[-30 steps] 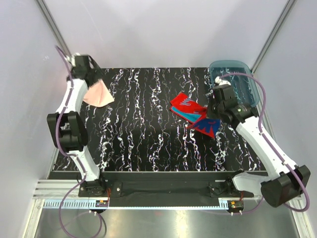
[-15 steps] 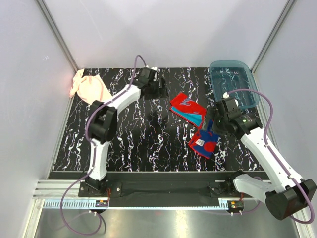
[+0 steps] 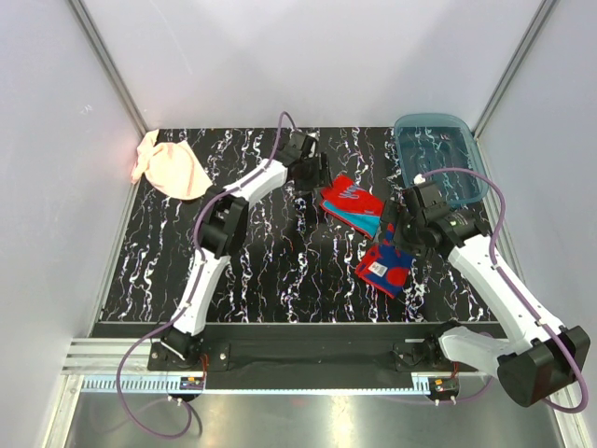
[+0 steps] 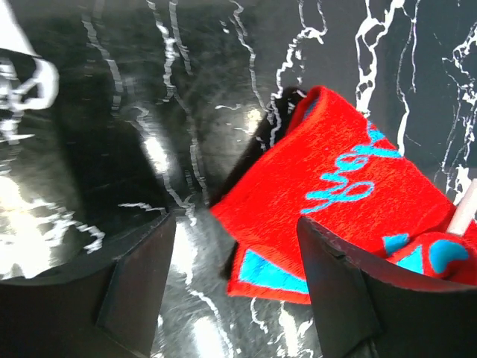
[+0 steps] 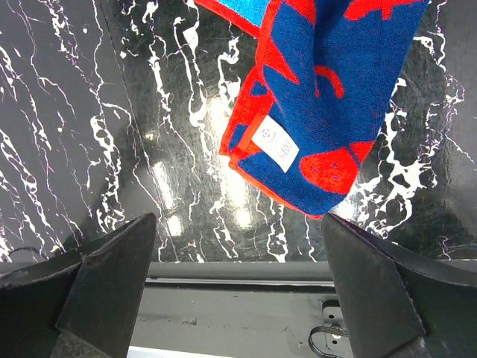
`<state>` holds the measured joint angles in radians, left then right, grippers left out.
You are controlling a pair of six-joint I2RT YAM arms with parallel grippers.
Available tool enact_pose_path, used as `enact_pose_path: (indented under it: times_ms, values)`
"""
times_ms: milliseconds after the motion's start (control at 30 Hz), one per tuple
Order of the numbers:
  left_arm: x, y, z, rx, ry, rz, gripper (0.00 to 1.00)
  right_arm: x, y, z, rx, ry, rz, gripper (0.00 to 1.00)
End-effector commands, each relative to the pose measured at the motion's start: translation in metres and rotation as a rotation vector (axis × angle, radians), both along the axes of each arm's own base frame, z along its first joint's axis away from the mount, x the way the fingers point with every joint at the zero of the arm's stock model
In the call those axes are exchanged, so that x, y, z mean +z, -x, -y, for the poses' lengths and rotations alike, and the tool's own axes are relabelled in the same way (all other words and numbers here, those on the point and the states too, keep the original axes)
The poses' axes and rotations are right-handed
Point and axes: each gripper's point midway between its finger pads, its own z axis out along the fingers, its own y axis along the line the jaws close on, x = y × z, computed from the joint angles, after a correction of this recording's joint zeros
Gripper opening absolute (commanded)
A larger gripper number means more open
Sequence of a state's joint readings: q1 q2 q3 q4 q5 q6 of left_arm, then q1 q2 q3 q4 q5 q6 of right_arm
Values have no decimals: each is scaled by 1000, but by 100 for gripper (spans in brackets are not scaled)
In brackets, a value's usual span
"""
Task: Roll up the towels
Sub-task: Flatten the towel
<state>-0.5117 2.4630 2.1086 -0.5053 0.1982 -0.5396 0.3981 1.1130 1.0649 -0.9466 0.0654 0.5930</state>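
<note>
Moved since the first frame from the peach towel (image 3: 171,170), which lay crumpled at the bench's (image 3: 280,280) far-left corner, the left jaws were noted open over the red end of the blue towel (image 3: 353,201), laid right of centre. The right jaws were held wide apart above its blue end, nothing gripped.

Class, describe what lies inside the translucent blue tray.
No object shows inside the tray, only its see-through floor. The right arm and its cable cover the near edge.
</note>
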Motion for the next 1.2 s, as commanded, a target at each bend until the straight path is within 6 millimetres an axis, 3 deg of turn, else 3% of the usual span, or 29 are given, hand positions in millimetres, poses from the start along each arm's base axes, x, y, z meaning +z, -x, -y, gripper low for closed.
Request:
enact_pose_path:
  times_ms: [0,100,233,333,433,500,600,667,700,733,800,900,933,967,1000,1167]
  values:
    - [1,7,21,-33,52,-26,70,4,-7,-2,-3,-13,33,100]
    - [0,12,26,-41,73,-37,64,4,-8,0,-4,-2,36,100]
    - [-11,22,26,-35,58,-61,64,2,-9,0,-1,4,32,100]
    - [-21,30,29,-42,69,-85,56,1,-9,0,2,6,30,100]
    - [-28,34,29,-39,63,-93,35,0,-7,0,7,5,28,100]
    - [-27,31,28,-22,51,-78,28,-3,-6,-1,11,0,28,100]
    - [-17,26,25,-20,41,-47,22,-7,-4,-25,111,-102,13,100]
    - [-8,20,21,-18,23,-18,14,-14,1,-49,191,-175,-31,96]
    - [-4,17,18,-13,16,-9,1,-18,3,-57,223,-176,-46,94]
    - [1,13,14,-7,11,1,0,-31,3,-61,230,-133,-84,91]
    - [9,10,6,3,9,11,0,-38,11,-81,303,-72,-108,86]
    - [16,11,-10,16,1,17,0,-65,9,-85,291,35,-181,77]
    - [9,16,-18,21,-13,1,0,-76,5,-82,276,76,-201,74]
    - [20,16,-19,21,-1,22,0,-82,3,-81,265,91,-205,70]
    - [19,18,-23,23,-5,20,0,-91,1,-80,256,112,-223,63]
    - [12,29,-36,17,-28,-2,0,-104,1,-70,208,170,-243,41]
